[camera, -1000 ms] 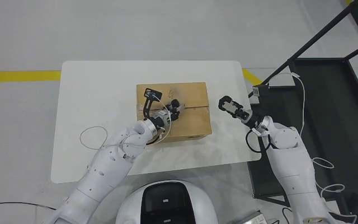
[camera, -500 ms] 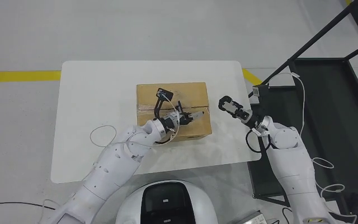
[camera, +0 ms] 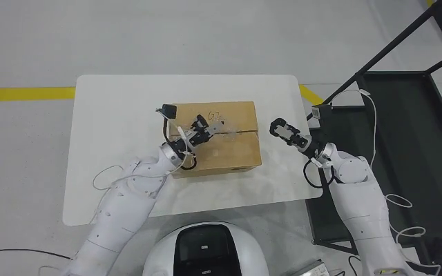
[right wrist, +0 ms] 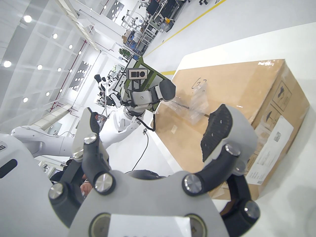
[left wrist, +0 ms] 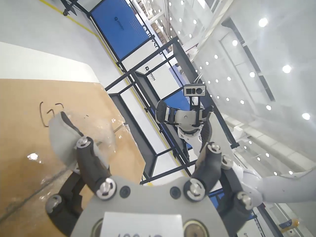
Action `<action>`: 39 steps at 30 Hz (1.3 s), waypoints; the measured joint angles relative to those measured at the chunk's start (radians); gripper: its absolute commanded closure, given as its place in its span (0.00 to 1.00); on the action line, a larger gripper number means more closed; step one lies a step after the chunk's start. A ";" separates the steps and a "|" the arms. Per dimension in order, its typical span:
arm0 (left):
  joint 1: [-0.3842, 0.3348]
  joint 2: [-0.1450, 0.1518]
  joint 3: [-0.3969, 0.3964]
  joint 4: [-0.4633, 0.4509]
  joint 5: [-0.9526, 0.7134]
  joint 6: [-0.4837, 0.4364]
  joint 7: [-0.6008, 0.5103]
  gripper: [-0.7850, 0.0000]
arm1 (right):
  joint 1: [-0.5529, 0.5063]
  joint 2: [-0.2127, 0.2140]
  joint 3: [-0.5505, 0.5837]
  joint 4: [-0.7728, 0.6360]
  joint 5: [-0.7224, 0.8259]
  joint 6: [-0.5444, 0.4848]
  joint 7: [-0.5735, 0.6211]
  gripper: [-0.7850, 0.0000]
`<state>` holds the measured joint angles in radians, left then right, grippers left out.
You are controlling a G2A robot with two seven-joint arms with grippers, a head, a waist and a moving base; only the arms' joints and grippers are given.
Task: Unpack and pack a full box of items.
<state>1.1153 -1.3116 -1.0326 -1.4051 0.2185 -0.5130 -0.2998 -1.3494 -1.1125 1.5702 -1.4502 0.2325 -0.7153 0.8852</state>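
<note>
We look down on a white table (camera: 103, 138) with a closed cardboard box (camera: 235, 155) at its centre.

The left arm comes in from 7 o'clock. The left gripper (camera: 207, 127) hangs over the box lid, a little toward 10 o'clock from the lid's middle. Its fingers are spread wide and hold nothing. In the left wrist view, one finger (left wrist: 61, 134) lies low over the cardboard, just beside a crumpled bit of clear tape (left wrist: 108, 131). We cannot tell whether the finger touches the lid.

The tape runs along the seam across the lid, lifted and wrinkled near the middle. A dark pen mark (camera: 214, 115) sits at 12 o'clock from the tape.

The right gripper (camera: 282, 128) hovers at 3 o'clock from the box, just beside its right side and apart from it, above the table's right edge. Its fingers are also spread, with nothing between them.

A dark metal rack (camera: 387, 138) stands past the table at 3 o'clock.
</note>
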 measured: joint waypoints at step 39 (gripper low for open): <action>0.443 0.091 -0.596 -0.179 -0.333 -0.109 0.151 0.00 | 0.372 -0.074 -0.528 0.063 -0.016 0.243 0.176 0.00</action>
<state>1.5582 -1.2208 -1.6281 -1.5837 -0.1144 -0.6219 -0.1492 -0.9771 -1.1861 1.0419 -1.3870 0.2161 -0.4727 1.0609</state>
